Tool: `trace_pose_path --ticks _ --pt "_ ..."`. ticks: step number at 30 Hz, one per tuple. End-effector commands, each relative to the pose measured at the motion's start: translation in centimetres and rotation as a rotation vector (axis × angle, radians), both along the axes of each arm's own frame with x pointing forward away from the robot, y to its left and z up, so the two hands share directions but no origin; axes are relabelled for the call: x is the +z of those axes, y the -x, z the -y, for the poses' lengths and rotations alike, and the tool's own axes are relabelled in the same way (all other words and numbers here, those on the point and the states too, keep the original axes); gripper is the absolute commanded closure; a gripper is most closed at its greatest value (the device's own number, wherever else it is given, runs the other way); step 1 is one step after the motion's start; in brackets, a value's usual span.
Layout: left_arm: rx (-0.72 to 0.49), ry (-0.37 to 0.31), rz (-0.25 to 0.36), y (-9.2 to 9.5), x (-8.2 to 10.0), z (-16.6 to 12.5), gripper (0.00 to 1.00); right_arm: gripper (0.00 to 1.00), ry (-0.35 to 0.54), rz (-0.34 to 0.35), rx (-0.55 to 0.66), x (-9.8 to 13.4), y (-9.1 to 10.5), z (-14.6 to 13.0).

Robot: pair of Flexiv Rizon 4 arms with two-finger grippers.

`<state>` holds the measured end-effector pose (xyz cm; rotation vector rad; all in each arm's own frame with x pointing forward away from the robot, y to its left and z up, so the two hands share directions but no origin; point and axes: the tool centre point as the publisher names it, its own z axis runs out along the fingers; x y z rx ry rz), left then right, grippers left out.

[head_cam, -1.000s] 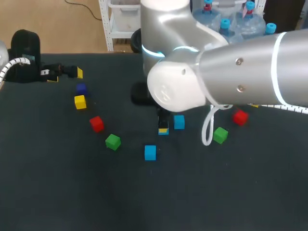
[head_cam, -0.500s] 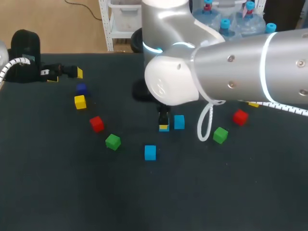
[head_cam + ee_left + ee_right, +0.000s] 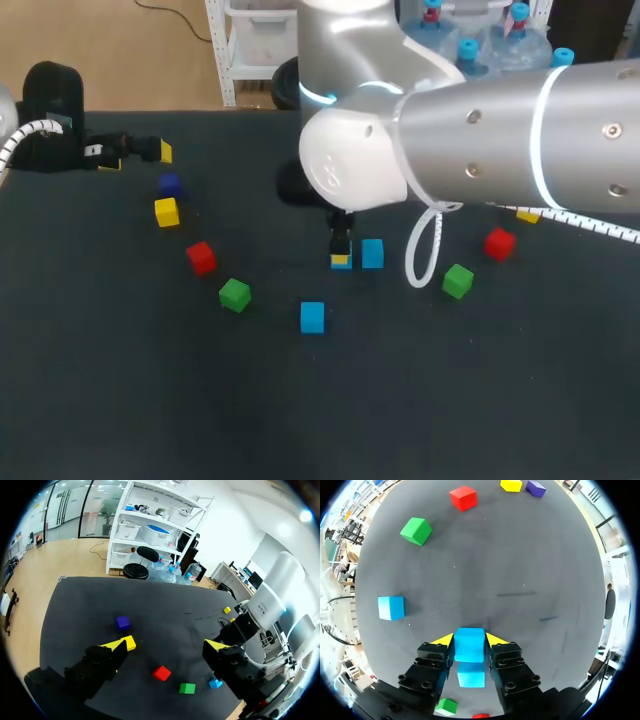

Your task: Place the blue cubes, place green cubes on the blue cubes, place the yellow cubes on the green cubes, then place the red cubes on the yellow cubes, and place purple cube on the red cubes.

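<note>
- Right gripper (image 3: 469, 641): yellow-tipped fingers clamped on a small light-blue cube (image 3: 469, 645), one fingertip on each side.
- Second light-blue cube (image 3: 471, 675): just behind the held one, seen between the finger bodies.
- Left gripper (image 3: 169, 643): fingers apart.

Looks like a robotics lab to me: left arm (image 3: 45, 120) and right arm (image 3: 480, 130) over a dark table (image 3: 150, 400), little coloured cubes (image 3: 312, 317) scattered around.

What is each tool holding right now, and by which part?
The right tool is shut on a blue cube, gripping it by two opposite side faces. The left tool is open and holds nothing.
</note>
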<state>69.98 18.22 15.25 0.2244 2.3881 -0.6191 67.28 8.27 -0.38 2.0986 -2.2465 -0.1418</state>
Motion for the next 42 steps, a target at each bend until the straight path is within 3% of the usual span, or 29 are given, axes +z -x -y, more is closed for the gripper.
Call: trace_pose_path --ticks 1,42 --pt "-0.006 0.009 0.006 0.01 -0.15 -0.2 0.0 1.0 -0.002 0.001 -0.003 0.06 -0.11 0.13" --pt "-0.006 0.009 0.006 0.01 -0.15 -0.2 0.0 1.0 -0.004 0.003 0.009 0.25 0.55 0.59"
